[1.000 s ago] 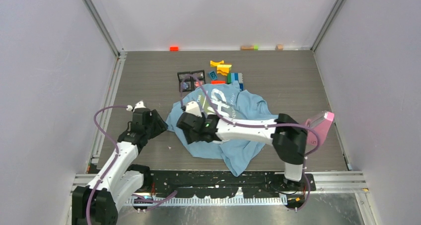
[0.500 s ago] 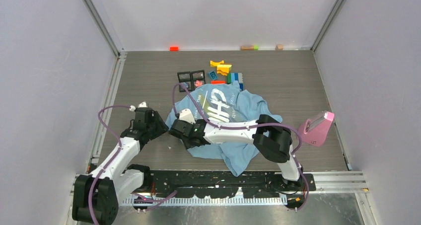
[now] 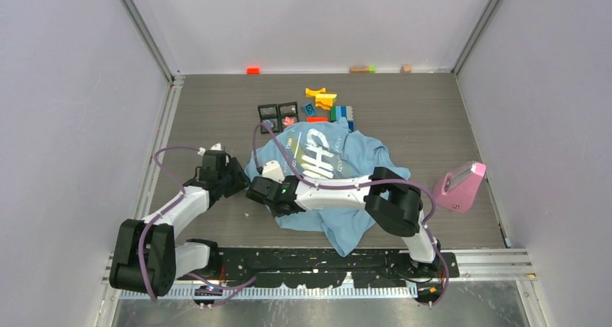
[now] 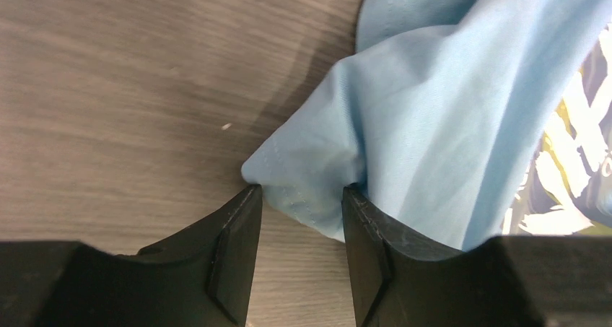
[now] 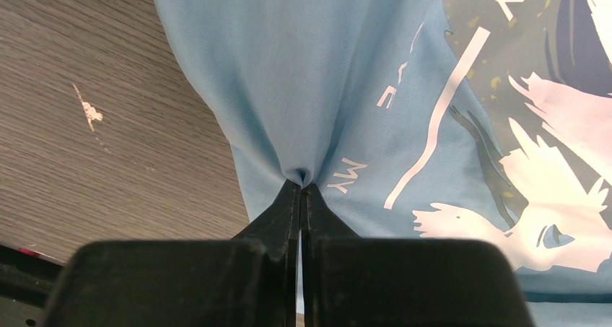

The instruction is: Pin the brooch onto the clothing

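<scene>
The clothing (image 3: 339, 161), a light blue T-shirt with white print, lies crumpled mid-table. My right gripper (image 3: 254, 190) is at its left edge, shut on a pinched fold of the clothing (image 5: 325, 67); the fold rises just above the closed right gripper (image 5: 301, 186). My left gripper (image 3: 237, 179) is beside it at the shirt's left corner. In the left wrist view, the left gripper (image 4: 299, 193) is open, its tips either side of the hemmed corner of the clothing (image 4: 418, 110). A small pinkish speck, probably the brooch (image 3: 289, 119), lies in the right-hand black tray.
Two small black trays (image 3: 278, 111) sit behind the shirt, with coloured toy blocks (image 3: 328, 102) to their right. A pink device (image 3: 460, 185) stands at the right. Small blocks (image 3: 252, 70) lie along the back wall. Bare wood table (image 4: 108, 89) lies left of the shirt.
My right gripper moved down to the shirt and closed on a fold. My left gripper came in to the shirt's left corner and its jaws narrowed.
</scene>
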Tool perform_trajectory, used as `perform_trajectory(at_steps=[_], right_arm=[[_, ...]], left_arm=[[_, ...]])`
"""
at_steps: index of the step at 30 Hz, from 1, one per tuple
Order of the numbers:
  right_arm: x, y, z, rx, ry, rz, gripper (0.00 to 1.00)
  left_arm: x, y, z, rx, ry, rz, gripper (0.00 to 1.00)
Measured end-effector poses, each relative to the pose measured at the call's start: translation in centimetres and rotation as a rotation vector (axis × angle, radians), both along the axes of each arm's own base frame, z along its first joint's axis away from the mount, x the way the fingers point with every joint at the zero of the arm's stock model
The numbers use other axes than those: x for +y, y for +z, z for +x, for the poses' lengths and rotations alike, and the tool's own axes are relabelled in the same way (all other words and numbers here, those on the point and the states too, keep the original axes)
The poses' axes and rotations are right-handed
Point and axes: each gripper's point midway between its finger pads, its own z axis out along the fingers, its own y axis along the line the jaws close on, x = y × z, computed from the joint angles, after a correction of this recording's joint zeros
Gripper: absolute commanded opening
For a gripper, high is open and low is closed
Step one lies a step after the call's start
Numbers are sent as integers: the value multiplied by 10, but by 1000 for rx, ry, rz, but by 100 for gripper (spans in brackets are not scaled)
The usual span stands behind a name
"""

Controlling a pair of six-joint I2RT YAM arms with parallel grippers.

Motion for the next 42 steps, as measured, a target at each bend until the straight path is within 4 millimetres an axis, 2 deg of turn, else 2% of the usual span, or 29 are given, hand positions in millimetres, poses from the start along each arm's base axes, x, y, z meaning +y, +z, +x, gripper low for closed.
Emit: perform_trajectory(at_steps=[1,4,5,6,9,12,14,17,20,22,24,25,27,30,33,39,42], right_arm=[[0,0,0,0,0,1,0],[-1,-1,-1,2,0,6,0],[-3,0,-2,3,-1,6,1],[-5,2,-3,3,-1,8,1],[-9,14,-4,-2,-5,29,0],[-14,39,-1,-21,-19,75,1],[-19,60,4,-37,-33,117,1],[-33,85,19,-54,-75,173,0],[-58,90,47,-50,-157,203,0],[-77,79,73,-34,-228,216,0],[-96,63,90,-6,-277,201,0],[-106,53,97,8,-303,185,0],[-120,33,106,46,-335,146,0],[-121,5,106,95,-327,104,0],[-116,-13,101,131,-309,86,0],[-105,-11,101,145,-291,132,0],[-102,-11,101,150,-288,142,0]], left_arm=[[-3,0,3,-5,-12,-12,38],[-14,-2,11,-11,-51,-53,7],[-16,-3,12,-8,-62,-60,1],[-19,-6,13,-3,-77,-72,0],[-23,-4,16,-9,-94,-82,0],[-22,10,17,-25,-97,-79,0],[-20,35,23,-64,-98,-60,0],[-16,87,40,-169,-102,-27,1],[-15,137,59,-267,-121,4,13],[-17,150,68,-275,-147,20,28],[-19,140,74,-220,-181,37,52],[-20,130,78,-182,-194,46,59],[-19,102,77,-94,-207,55,65],[-18,73,57,-7,-208,50,65],[-18,59,33,24,-198,20,63],[-27,32,-18,50,-163,-87,54],[-32,13,-33,99,-146,-133,51]])
